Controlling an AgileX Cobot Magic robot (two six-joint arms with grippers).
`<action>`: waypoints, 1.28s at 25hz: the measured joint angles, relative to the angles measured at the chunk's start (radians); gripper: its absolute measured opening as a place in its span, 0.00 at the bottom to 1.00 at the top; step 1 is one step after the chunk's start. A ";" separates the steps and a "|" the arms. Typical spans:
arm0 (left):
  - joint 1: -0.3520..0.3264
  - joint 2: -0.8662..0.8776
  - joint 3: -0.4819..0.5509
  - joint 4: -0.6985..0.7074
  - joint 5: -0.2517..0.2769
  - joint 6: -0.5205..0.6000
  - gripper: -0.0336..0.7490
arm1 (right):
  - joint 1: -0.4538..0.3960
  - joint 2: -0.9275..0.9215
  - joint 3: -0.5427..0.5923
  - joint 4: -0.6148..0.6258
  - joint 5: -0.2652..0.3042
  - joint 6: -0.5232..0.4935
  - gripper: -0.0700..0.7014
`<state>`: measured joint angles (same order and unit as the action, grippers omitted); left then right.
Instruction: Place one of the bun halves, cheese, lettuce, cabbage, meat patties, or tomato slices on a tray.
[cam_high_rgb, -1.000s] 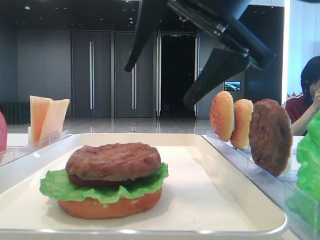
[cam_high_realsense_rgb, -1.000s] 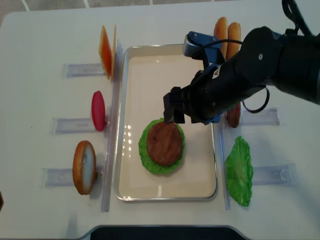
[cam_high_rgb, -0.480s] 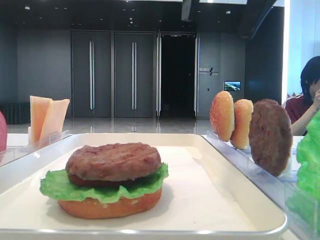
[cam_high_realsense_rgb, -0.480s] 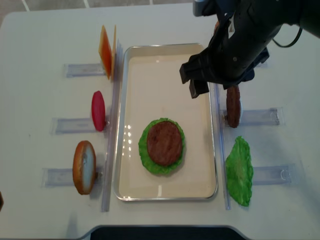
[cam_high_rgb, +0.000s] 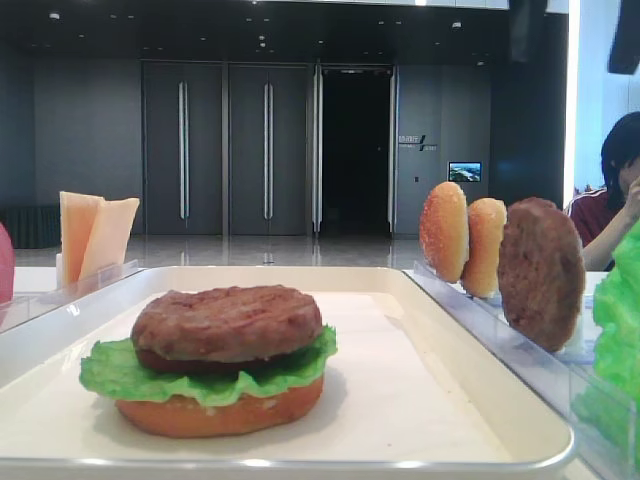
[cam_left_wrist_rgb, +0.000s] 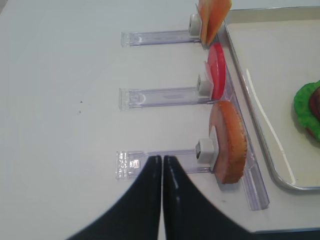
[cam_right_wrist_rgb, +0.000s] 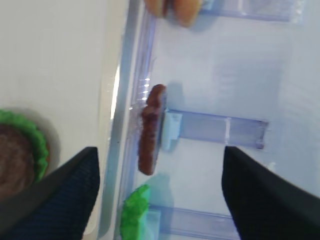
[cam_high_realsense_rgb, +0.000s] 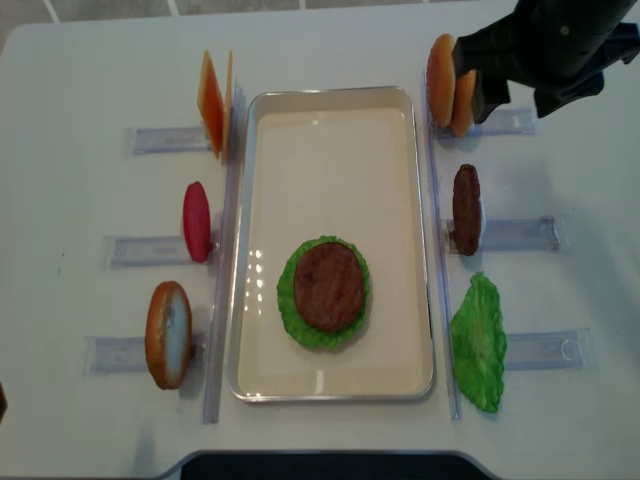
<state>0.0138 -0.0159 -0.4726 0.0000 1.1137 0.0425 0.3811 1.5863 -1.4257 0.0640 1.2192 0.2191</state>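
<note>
Half-built burger on tray (cam_high_realsense_rgb: 250, 150); spare ingredients racked upright alongside.

Grainy brown patty (cam_high_realsense_rgb: 328, 285) sits on ruffled lettuce (cam_high_realsense_rgb: 288, 300) and a bun base, mid-tray. Clear holders (cam_high_realsense_rgb: 515, 234) stand the spare patty (cam_high_realsense_rgb: 466, 208), speckled buns (cam_high_realsense_rgb: 448, 70), tomato (cam_high_realsense_rgb: 196, 221) and cheese (cam_high_realsense_rgb: 211, 98) on edge, likely for easy pinching. Right claw (cam_right_wrist_rgb: 160, 195) spread wide, empty; left claw (cam_left_wrist_rgb: 162, 172) clenched, empty, over bench (cam_high_realsense_rgb: 80, 60).

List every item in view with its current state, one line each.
tray: flat on table, holding one stack
stack: bun half under lettuce under meat patty
second meat patty: on edge in holder
two bun halves: on edge in holder
tomato slice: on edge
cheese: on edge
left gripper: shut, empty
right gripper: open, empty
</note>
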 joint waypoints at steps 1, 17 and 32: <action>0.000 0.000 0.000 0.000 0.000 0.000 0.04 | -0.035 0.000 0.000 0.000 0.000 -0.009 0.76; 0.000 0.000 0.000 0.000 0.000 0.000 0.04 | -0.382 0.000 0.000 -0.018 0.000 -0.194 0.74; 0.000 0.000 0.000 0.000 0.000 0.000 0.04 | -0.382 -0.200 0.257 0.017 0.001 -0.202 0.74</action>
<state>0.0138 -0.0159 -0.4726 0.0000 1.1137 0.0425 -0.0006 1.3868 -1.1685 0.0813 1.2206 0.0175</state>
